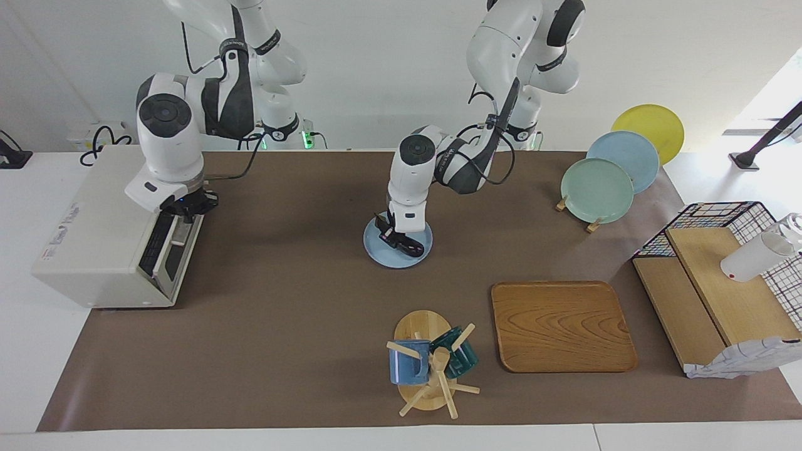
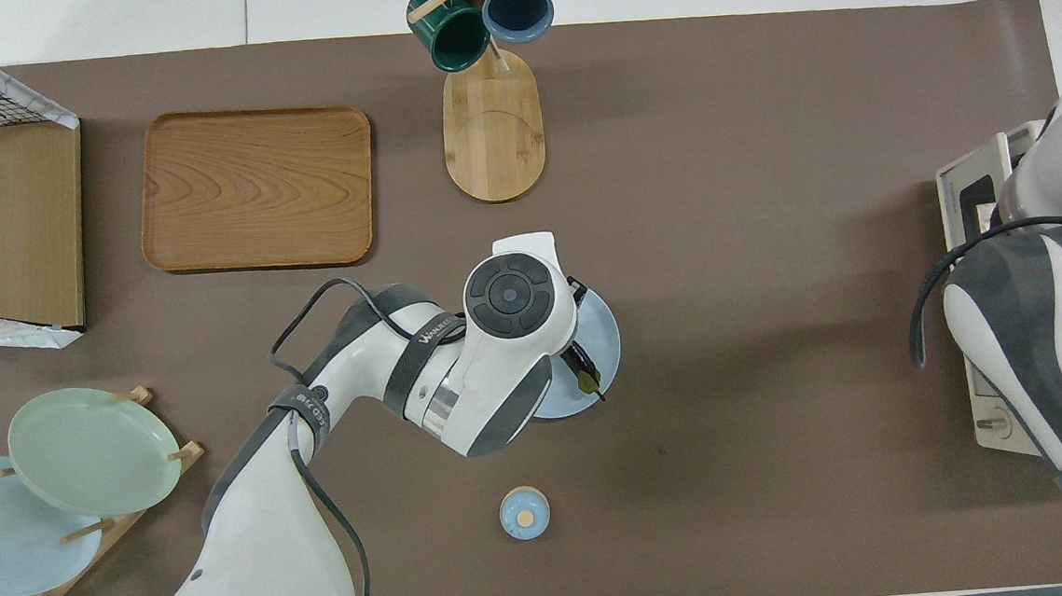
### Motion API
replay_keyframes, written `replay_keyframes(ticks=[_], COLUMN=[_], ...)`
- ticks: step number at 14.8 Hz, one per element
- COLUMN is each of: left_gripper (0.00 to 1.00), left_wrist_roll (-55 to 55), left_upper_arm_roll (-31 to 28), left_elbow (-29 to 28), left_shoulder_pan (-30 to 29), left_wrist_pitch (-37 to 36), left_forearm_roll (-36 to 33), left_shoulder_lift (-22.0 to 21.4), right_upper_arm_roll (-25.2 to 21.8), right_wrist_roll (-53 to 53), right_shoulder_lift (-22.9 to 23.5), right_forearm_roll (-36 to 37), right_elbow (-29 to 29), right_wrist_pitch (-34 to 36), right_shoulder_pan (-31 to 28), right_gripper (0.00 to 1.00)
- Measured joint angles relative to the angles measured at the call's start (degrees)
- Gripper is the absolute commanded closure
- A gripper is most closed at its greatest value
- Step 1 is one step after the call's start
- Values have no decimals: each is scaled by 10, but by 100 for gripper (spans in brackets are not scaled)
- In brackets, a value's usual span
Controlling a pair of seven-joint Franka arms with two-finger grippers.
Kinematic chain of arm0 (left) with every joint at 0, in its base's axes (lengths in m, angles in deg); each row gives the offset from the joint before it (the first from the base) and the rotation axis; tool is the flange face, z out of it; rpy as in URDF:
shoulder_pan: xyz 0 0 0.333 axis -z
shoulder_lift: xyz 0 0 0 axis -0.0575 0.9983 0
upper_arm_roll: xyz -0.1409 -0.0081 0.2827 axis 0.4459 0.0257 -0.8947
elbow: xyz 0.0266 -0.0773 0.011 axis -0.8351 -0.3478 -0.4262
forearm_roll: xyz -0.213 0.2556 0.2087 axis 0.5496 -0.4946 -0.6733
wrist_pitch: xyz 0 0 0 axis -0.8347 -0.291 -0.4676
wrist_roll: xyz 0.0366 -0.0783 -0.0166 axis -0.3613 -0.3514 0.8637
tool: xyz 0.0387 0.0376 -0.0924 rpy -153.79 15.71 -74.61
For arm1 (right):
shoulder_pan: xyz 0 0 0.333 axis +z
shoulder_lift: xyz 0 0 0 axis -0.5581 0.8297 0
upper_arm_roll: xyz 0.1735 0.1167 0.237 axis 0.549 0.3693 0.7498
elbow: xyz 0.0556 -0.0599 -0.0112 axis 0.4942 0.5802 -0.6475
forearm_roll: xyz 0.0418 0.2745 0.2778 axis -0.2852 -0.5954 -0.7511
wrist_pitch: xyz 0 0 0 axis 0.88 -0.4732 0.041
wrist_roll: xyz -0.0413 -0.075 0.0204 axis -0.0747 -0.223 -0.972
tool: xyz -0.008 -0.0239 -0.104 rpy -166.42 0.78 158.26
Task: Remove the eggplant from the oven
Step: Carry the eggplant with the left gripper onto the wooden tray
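Glossy dark eggplant (image 1: 406,245) on a smooth plate (image 1: 379,254); matt cream oven (image 1: 100,232); wooden tray (image 1: 561,326).

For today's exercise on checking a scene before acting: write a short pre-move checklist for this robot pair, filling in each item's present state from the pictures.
1. Eggplant out of the oven: ok, it lies on the blue plate.
2. Oven door shut: not ok, it stands raised but still ajar.
3. Right gripper clear of the door: not ok, it is shut at the door's top edge.
4. Left gripper released from the eggplant: not ok, it is shut on it, low over the plate.
5. Eggplant resting fully on the plate: cannot tell, the gripper hides part of it.
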Motion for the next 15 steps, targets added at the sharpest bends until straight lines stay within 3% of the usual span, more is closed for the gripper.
replay_keyframes(ticks=[2,5,8,11,12,13,14,15], left_gripper=[100,100,100,100,100,100,100,100], left_wrist_roll=[-24,-154,-355,-565,-615,-649,-669,-681], left_upper_arm_roll=[-6,-11,-15,-16,-16,-16,-16,-16], left_elbow=[7,13,10,10,13,23,38,57], left_shoulder_pan=[-8,-62,-156,-267,-296,-318,-332,-339], left_wrist_pitch=[-16,-82,-97,-97,-97,-98,-102,-107], left_forearm_roll=[0,-1,-1,-1,0,0,-1,-6], left_shoulder_lift=[-21,-79,-100,-92,-87,-79,-67,-50], right_upper_arm_roll=[-2,-3,5,7,7,7,7,7], right_wrist_roll=[-7,-7,-7,-4,6,15,21,26], right_shoulder_lift=[-4,-24,-55,-64,-63,-61,-59,-57], right_forearm_roll=[-2,-55,-122,-165,-171,-176,-185,-194], right_elbow=[-2,-9,-42,-70,-76,-80,-83,-85], right_wrist_pitch=[9,45,98,130,136,138,138,138], right_shoulder_pan=[-5,-4,-1,-1,-1,-1,-1,-1], right_gripper=[83,73,59,58,43,18,0,0])
